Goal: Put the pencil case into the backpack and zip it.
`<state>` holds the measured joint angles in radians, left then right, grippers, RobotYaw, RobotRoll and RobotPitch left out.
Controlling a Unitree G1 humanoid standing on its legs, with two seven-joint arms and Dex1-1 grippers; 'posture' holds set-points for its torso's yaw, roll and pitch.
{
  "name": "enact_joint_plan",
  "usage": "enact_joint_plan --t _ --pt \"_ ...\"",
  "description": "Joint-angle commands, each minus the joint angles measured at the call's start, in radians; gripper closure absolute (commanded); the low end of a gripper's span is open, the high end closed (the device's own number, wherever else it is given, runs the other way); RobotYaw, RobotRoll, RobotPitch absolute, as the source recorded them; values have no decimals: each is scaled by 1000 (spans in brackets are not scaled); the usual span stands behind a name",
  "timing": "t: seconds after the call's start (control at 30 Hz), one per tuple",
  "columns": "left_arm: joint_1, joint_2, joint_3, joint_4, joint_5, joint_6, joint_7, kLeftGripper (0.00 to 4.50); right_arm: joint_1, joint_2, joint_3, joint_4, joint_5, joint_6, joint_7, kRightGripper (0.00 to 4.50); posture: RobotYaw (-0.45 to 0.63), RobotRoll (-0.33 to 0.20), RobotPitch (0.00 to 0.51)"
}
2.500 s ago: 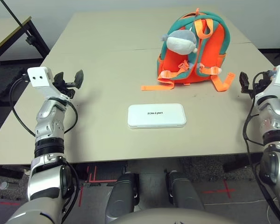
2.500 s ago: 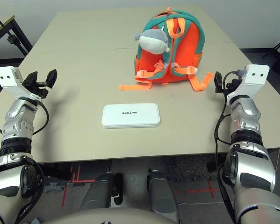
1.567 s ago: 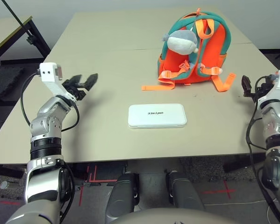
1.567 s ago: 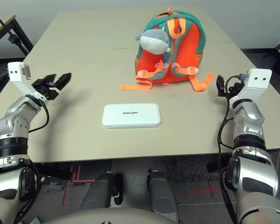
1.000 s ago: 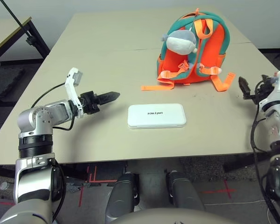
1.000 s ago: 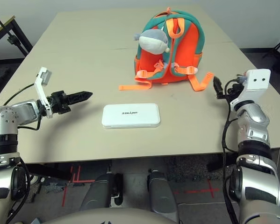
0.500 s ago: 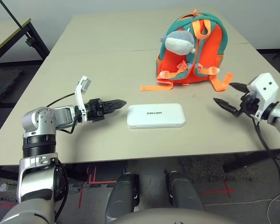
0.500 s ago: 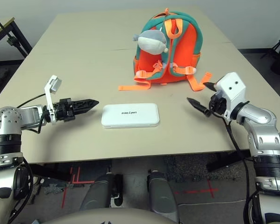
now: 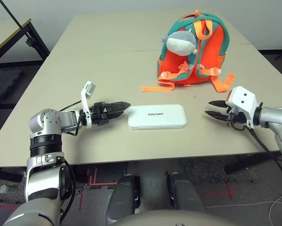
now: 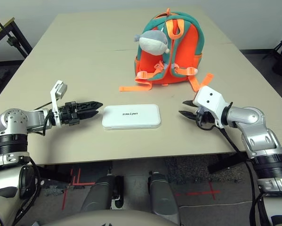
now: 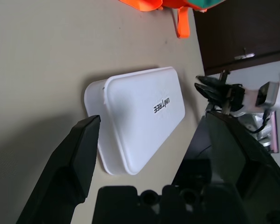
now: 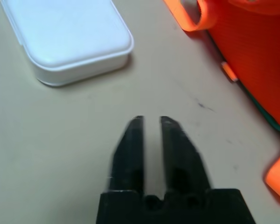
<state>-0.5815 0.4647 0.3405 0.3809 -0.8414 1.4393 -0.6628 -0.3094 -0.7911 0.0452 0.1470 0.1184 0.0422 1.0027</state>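
Pencil case: the white case [image 9: 157, 116] is lying flat on the table [image 9: 108, 52], near the front edge and pretty much in the middle, dark lettering facing up. Nothing's touching it.

Backpack: the orange and teal backpack [image 9: 211, 52] is standing upright further back and a bit to the right of the pencil case, well apart from it. There's a grey-white plush toy [image 9: 181, 43] hanging on its front, and an orange strap [image 9: 155, 87] trailing out flat on the table toward the case.

Left gripper: the left gripper [image 9: 117, 108] is down low over the table, pointing at the left short end of the case, tips just beside it but not touching. In the left wrist view its fingers [image 11: 74, 158] are spread wide with the end of the case lined up in the gap ahead of them. Holding nothing.

Right gripper: the right gripper [image 9: 212, 108] is on the other side, pointing at the right short end of the case with a clear stretch of bare table in between. The right wrist view has its fingers [image 12: 130, 149] pulled almost together, just a thin slit left, though from the head camera the tips look a bit apart. Either way there's nothing in it.
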Motion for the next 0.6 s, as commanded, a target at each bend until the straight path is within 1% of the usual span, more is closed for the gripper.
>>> enact_joint_plan --t 0.03,0.17,0.27,0.47,0.6 --pt "-10 0 -11 45 14 0 -9 0 -13 11 25 7 -15 -11 11 4452 -147 0 96" --pt "-31 2 -16 97 5 26 -26 0 -19 20 44 20 -31 -20 15 4452 -155 0 95" --pt "-30 15 -37 94 3 51 -48 0 -19 24 48 29 -40 -28 16 4452 -157 0 95" --pt "-43 45 -66 131 32 52 -66 0 -23 30 51 57 -55 -49 19 4452 -153 0 93" --pt "-65 55 -89 188 62 71 -55 0 -31 35 52 77 -65 -65 20 4452 -153 0 95"
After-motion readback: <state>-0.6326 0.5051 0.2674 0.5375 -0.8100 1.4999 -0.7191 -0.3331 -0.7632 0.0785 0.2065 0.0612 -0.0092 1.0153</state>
